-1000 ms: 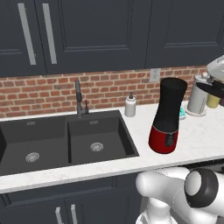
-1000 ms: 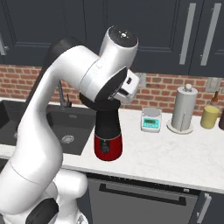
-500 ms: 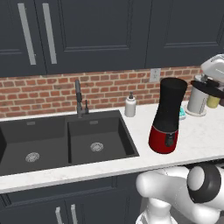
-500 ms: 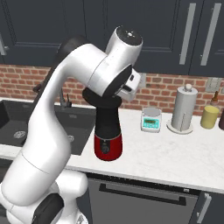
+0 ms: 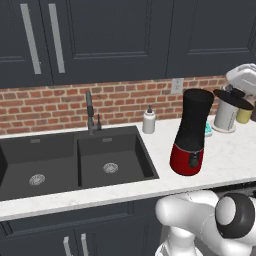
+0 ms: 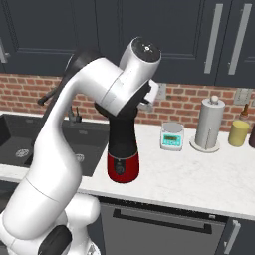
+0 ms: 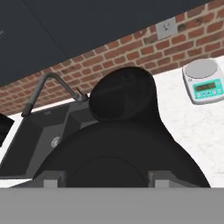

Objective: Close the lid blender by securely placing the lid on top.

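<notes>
While the gripper [image 7: 105, 181] clamps the lid [image 7: 122, 162] above the blender [image 5: 192, 131], the disc looks light, rigid and smooth, best held by its central knob.

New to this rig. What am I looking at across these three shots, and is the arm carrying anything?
It is a rendered kitchen with a white robot arm on a driving base. Two cameras ride on the base, behind the arm to its left and right; the third sits on the hand and looks along the gripper.

On the pale stone counter stand a tall black blender jar on a glossy red base, a small white soap bottle, a pale grey cylinder canister and a small kitchen scale. A dark double sink lies to the left.

The gripper is closed on a flat round black lid, carried off to the blender's right at about rim height. In the hand view the lid looms in front of the jar.
</notes>
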### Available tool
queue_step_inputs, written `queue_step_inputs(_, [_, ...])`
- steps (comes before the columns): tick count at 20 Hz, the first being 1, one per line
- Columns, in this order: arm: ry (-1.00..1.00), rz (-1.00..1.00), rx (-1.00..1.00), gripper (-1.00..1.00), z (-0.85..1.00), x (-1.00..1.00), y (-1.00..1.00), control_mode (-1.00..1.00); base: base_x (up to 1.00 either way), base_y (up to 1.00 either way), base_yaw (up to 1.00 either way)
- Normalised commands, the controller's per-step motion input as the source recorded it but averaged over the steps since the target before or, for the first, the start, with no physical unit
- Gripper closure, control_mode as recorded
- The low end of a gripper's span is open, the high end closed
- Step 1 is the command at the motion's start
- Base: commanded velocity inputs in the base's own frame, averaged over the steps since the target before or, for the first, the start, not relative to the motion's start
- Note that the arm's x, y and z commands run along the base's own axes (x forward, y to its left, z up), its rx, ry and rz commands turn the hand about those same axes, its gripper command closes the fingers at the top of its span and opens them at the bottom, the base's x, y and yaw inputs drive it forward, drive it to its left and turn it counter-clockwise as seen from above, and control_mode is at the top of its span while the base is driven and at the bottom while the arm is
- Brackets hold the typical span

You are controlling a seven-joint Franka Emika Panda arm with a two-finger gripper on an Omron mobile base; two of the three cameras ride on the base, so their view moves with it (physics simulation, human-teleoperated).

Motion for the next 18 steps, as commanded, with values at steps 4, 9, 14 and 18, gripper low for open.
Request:
queue_step_inputs(4, [0.0, 0.0, -0.05, 1.0, -0.01, 0.23, 0.13, -1.0, 0.0, 0.0, 0.0])
queue_step_inputs(9, [0.0, 0.0, -0.06, 1.0, -0.03, 0.19, 0.17, -1.0, 0.0, 0.0, 0.0])
queue_step_inputs(14, [0.0, 0.0, -0.04, 1.0, 0.0, 0.26, 0.05, -1.0, 0.0, 0.0, 0.0])
queue_step_inputs(18, [0.0, 0.0, -0.02, 1.0, -0.01, 0.39, 0.0, -1.0, 0.0, 0.0, 0.0])
